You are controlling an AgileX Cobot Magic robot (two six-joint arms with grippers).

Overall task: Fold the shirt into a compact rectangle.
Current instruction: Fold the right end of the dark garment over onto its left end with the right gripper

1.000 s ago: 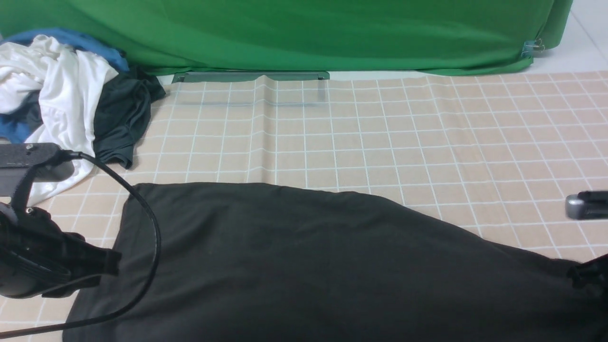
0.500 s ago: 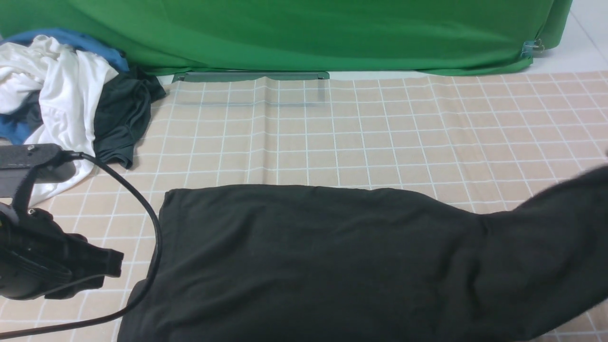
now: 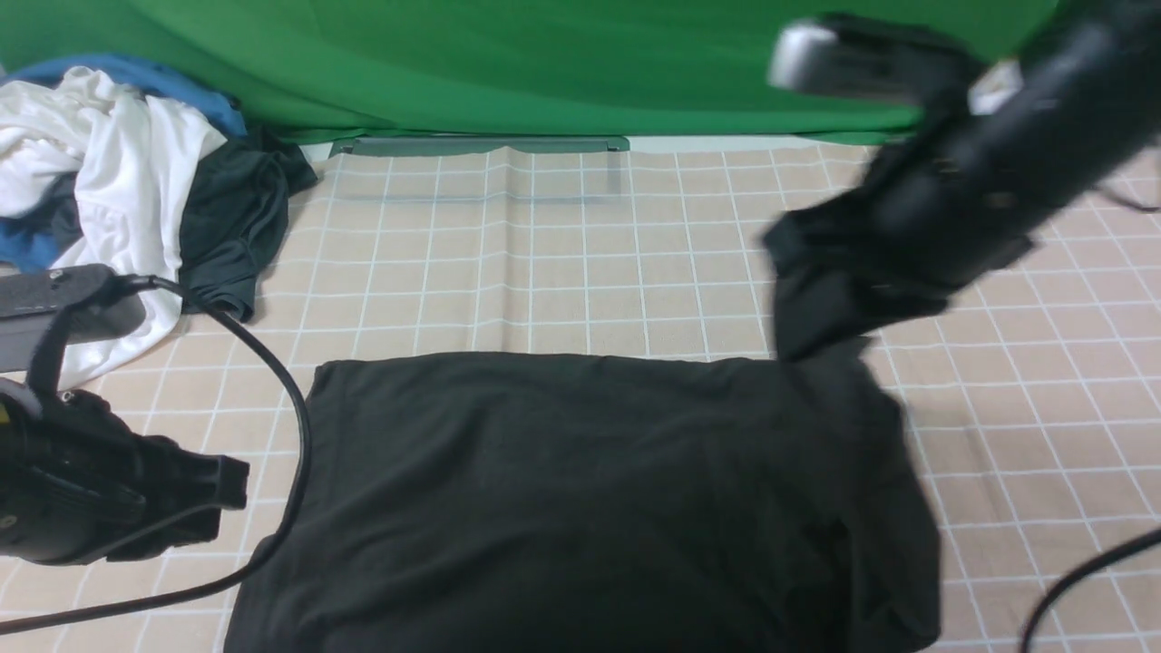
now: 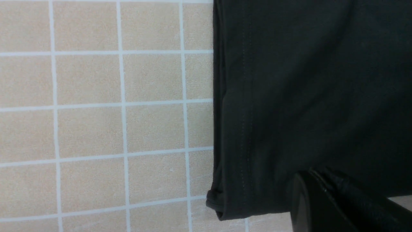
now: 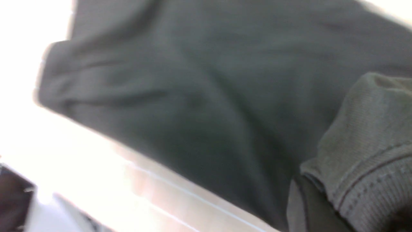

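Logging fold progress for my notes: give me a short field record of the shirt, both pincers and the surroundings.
black shirt: partly folded, lying on checked cloth
right pincer: raised, shut on the shirt's lifted edge
left pincer: shut, low beside the shirt's left edge
background: clothes pile far left, green backdrop behind

No readable text on shirt (image 3: 580, 490) or elsewhere.

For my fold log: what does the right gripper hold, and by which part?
The right gripper holds the black shirt by a stitched hem edge.
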